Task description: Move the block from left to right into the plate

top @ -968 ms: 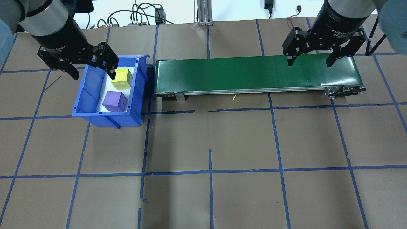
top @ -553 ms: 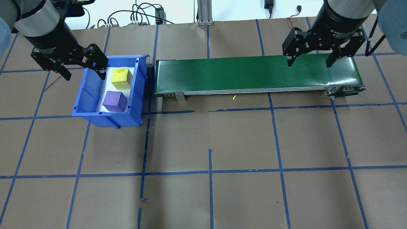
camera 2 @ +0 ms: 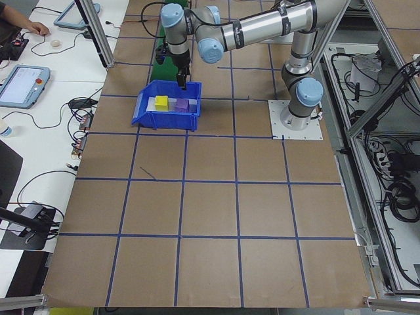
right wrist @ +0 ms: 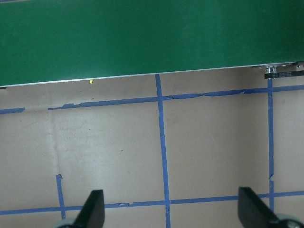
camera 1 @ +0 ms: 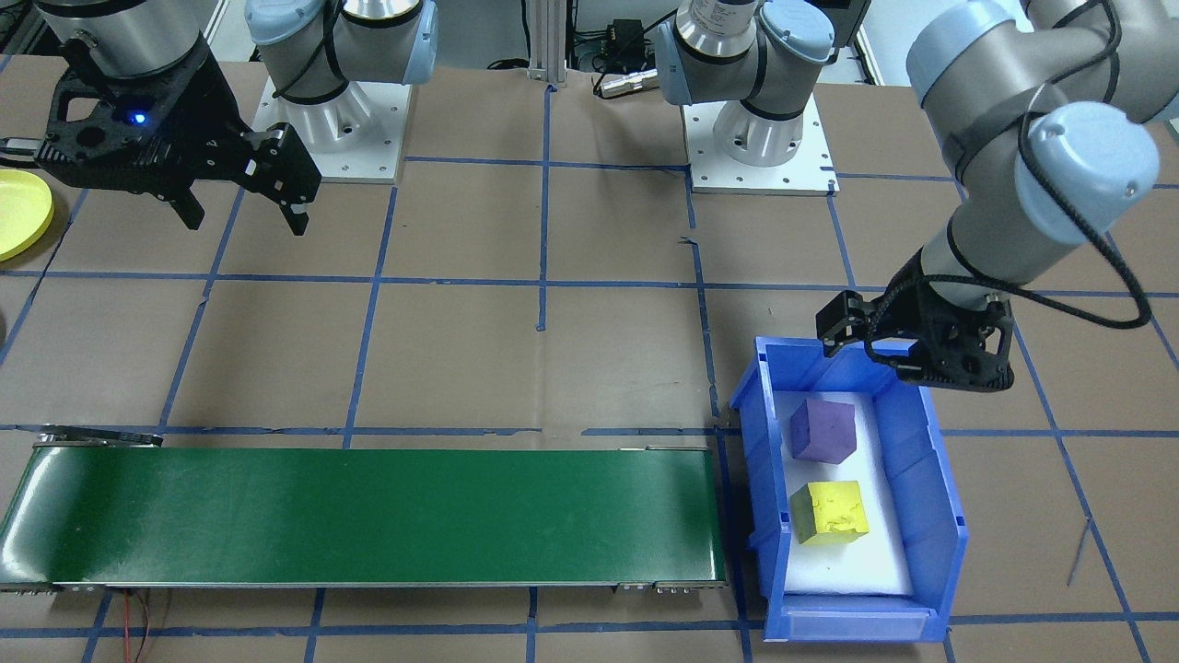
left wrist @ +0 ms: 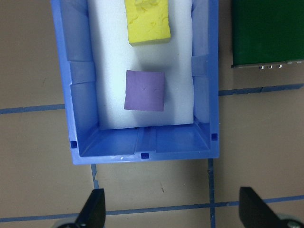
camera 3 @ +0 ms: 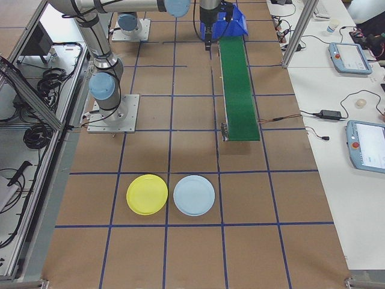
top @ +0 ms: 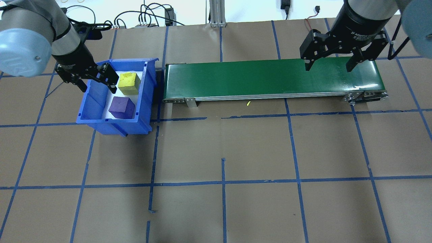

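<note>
A yellow block (top: 129, 83) and a purple block (top: 122, 107) lie on white foam inside a blue bin (top: 91, 101). In the left wrist view the purple block (left wrist: 144, 90) sits mid-frame and the yellow block (left wrist: 147, 21) at the top. My left gripper (top: 98, 86) hovers open and empty above the bin's near end, touching neither block; it also shows from the front (camera 1: 912, 354). My right gripper (top: 328, 65) hangs open and empty over the bare table in front of the green conveyor belt (top: 270, 79). The yellow plate (camera 3: 147, 194) lies far out on the robot's right, its edge showing in the front view (camera 1: 18, 216).
A light blue plate (camera 3: 194, 195) lies beside the yellow one. The conveyor belt (camera 1: 368, 516) runs from the bin's side towards the robot's right. Brown paper with blue tape lines covers the table (top: 222, 152). Cables lie along the far edge.
My left gripper has dropped lower and shifted to above the bin's near end, still open. The right arm and both blocks have not moved.
</note>
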